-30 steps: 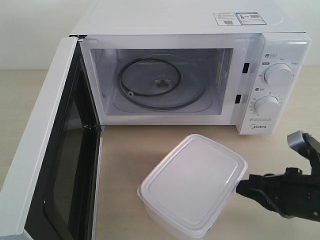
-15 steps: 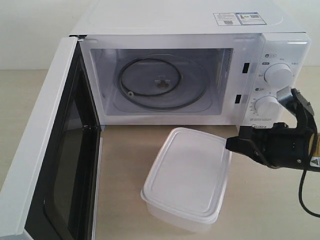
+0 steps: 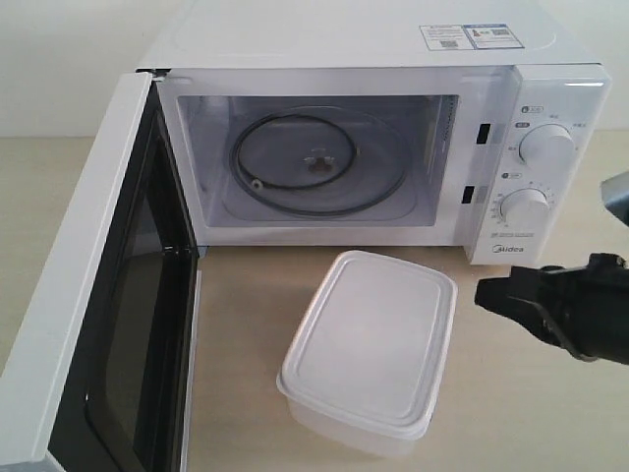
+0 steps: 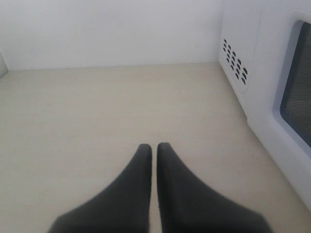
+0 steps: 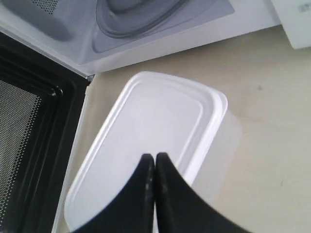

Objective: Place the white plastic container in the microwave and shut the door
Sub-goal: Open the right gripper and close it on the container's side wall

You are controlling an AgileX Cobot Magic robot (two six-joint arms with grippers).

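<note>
We see the surface point(image 3: 256, 285) carrying the microwave point(image 3: 393, 39) with its cavity exposed. The door point(image 3: 59, 324) stands swung open at 9 o'clock of the cavity. The white plastic container point(image 3: 369, 344), lid on, rests on the surface at 6 o'clock of the cavity, outside it. The right gripper point(image 3: 484, 293), jaws pressed together and empty, sits near the container at its 3 o'clock, apart from it. The left gripper point(image 4: 153, 148), jaws likewise together on nothing, hangs over bare surface near the door's outer face.

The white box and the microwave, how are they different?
The white plastic container is small and low; the microwave is much bigger and boxy. The container is shut; the microwave stands open, its door swung wide. The microwave has dials; the container has none. Both are white.
</note>
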